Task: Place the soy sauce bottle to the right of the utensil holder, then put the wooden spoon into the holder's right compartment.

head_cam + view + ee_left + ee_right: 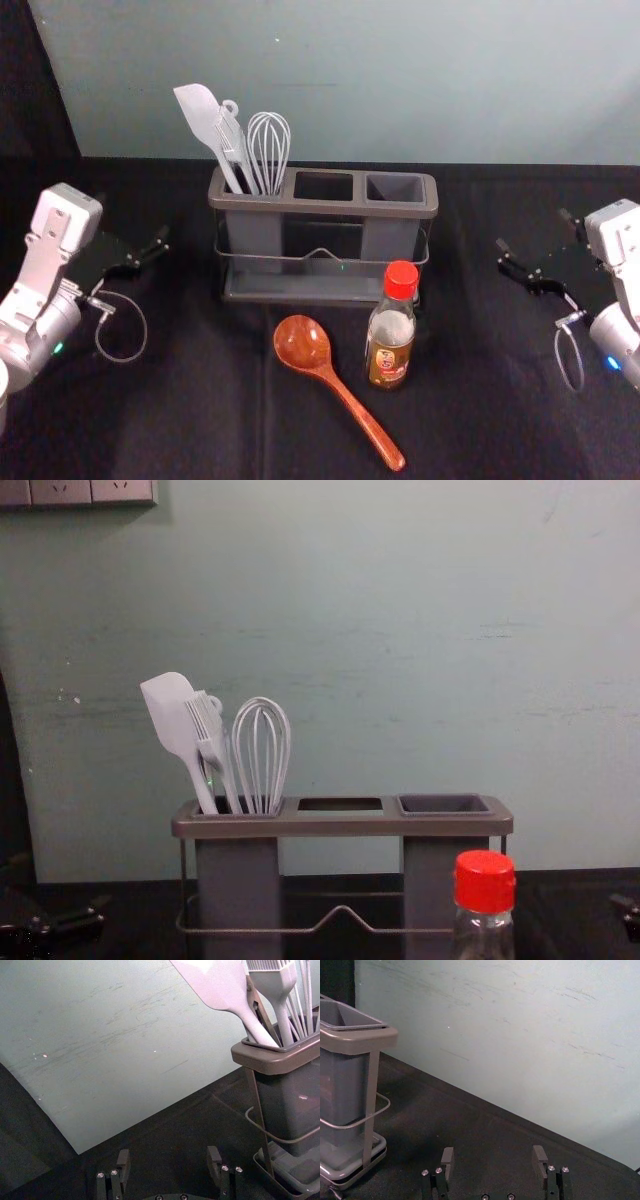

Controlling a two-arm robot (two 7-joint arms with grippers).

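Facing both steps undone, bottle and spoon alike.

The soy sauce bottle (391, 335) stood upright before the utensil holder (280, 206), near its right end; contact was hard to judge. The wooden spoon (347, 399) lay on the cloth (200, 400), outside the right compartment (395, 188). Left gripper (168, 1157) and right gripper (493, 1155) hung at opposite sides, each with jaws spread around nothing.
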